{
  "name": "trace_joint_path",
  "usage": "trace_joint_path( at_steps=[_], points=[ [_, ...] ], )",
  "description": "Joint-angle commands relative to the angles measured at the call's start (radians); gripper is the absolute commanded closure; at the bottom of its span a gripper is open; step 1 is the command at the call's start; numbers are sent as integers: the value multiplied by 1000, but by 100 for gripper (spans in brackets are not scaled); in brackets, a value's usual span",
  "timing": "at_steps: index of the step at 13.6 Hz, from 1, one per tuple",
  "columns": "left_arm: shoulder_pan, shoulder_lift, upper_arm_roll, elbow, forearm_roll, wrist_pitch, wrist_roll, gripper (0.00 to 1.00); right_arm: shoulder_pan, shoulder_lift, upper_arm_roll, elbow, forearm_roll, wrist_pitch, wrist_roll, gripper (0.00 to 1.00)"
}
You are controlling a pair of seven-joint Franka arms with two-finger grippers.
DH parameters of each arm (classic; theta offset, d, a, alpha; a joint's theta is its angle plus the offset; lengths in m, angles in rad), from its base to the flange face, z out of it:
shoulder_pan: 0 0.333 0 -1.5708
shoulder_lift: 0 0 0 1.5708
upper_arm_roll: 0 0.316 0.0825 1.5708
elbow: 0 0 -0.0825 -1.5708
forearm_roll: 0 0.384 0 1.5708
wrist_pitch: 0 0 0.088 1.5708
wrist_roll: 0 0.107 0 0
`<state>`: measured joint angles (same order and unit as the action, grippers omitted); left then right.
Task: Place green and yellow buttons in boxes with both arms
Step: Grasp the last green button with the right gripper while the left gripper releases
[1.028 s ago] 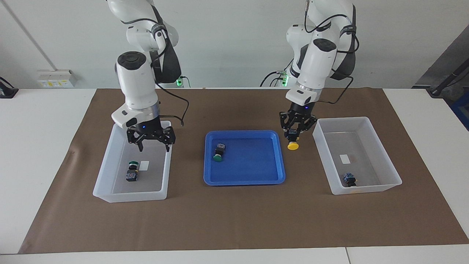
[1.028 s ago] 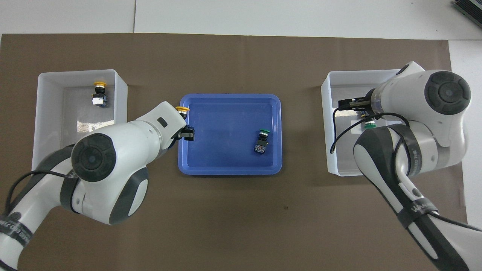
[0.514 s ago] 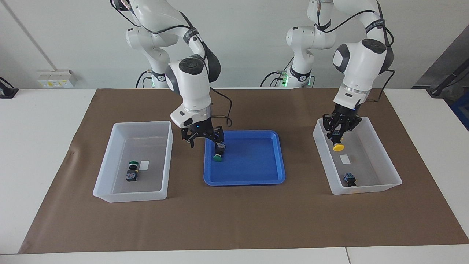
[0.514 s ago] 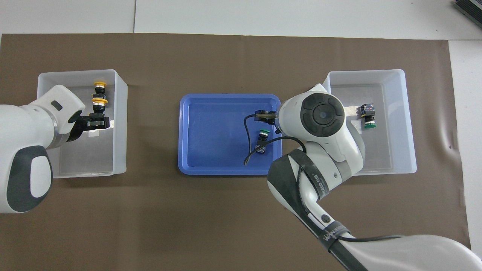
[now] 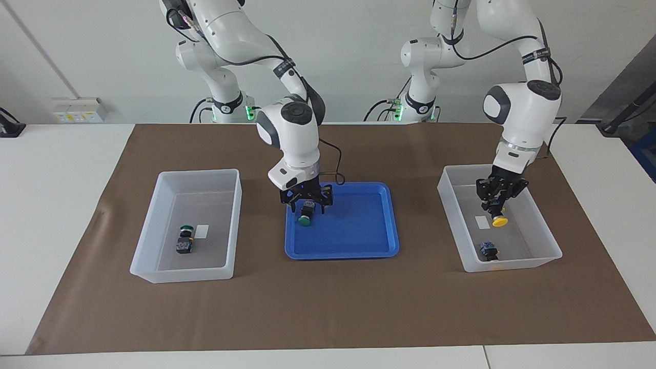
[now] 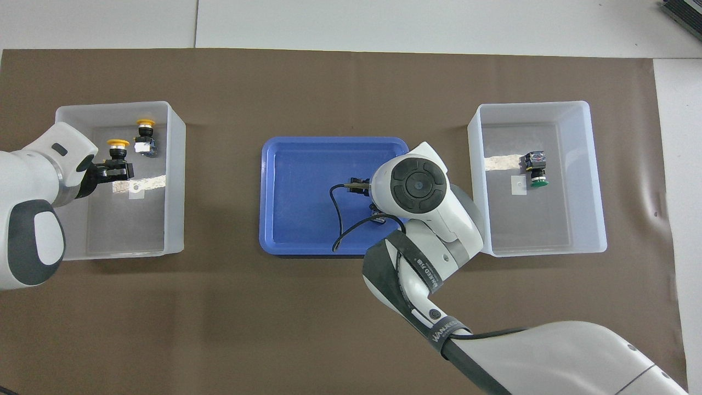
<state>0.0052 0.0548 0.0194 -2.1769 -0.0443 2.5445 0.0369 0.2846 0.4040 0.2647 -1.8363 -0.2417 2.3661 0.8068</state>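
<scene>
The left pincer (image 5: 496,209) grips a yellow button (image 5: 499,221) over its box (image 5: 548,241) (right pincer (image 5: 306,204) spread around the green button (image 5: 305,219)).

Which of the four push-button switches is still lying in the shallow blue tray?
The green-capped button under the right gripper; the blue tray holds only it.

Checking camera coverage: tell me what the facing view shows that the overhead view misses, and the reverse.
Facing only: the right gripper open around the green button in the blue tray; overhead, its arm hides most of both. Overhead only: the yellow cap of the button lying in the left arm's box. Both: the left gripper holding a yellow button over that box.
</scene>
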Motion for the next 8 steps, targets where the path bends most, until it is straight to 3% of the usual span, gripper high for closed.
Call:
trace_joint_path(
  at_steps=[1, 4, 5, 8],
  points=[
    [25, 84, -13, 41, -11, 75, 31, 100, 19, 47, -1, -1, -57, 47, 55, 12],
    [51, 183, -15, 139, -9, 76, 66, 100, 16, 55, 1, -11, -65, 41, 54, 18],
    [56, 203, -13, 155, -9, 76, 90, 100, 16, 55, 1, -18, -65, 45, 54, 26],
    [82, 278, -18, 224, -6, 85, 94, 100, 19, 55, 1, -18, -65, 32, 52, 100]
  ],
)
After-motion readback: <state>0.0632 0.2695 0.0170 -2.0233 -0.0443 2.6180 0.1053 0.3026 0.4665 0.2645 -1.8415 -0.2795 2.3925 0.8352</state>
